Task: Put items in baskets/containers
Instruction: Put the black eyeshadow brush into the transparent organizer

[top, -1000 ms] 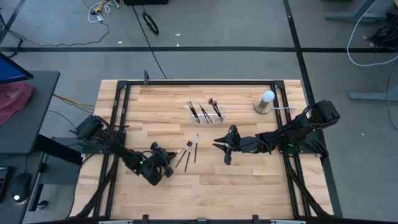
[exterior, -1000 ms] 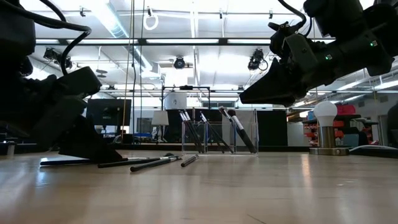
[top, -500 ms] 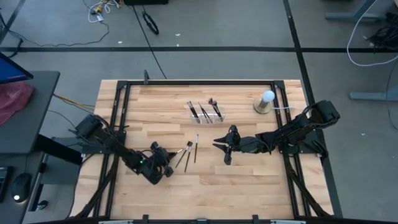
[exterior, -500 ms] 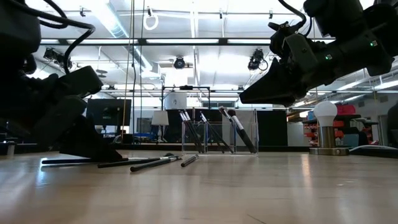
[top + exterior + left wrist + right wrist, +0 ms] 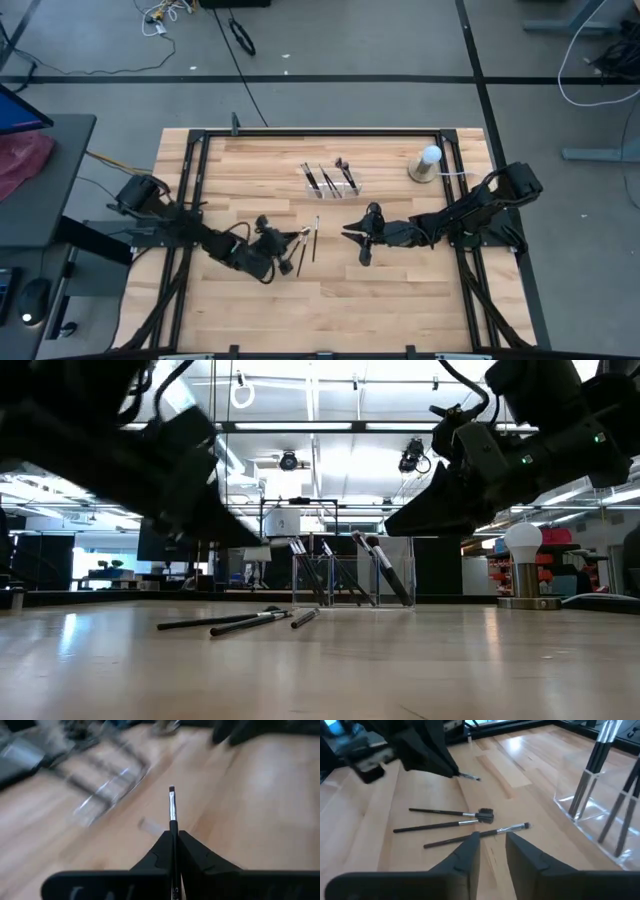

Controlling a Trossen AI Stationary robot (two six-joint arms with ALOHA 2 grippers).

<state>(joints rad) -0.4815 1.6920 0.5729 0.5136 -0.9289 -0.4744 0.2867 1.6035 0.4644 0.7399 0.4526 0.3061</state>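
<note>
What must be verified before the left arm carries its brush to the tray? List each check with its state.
1. Left gripper shut on the held brush: ok.
2. Held brush above the table, touching nothing: ok.
3. Clear tray standing upright: ok.
4. Free slot in the tray among the brushes already leaning in it: cannot tell.
5. Right gripper open, hovering beside the likely path rather than in it: ok.
6. Three loose brushes lying flat, apart from both grippers: ok.
</note>
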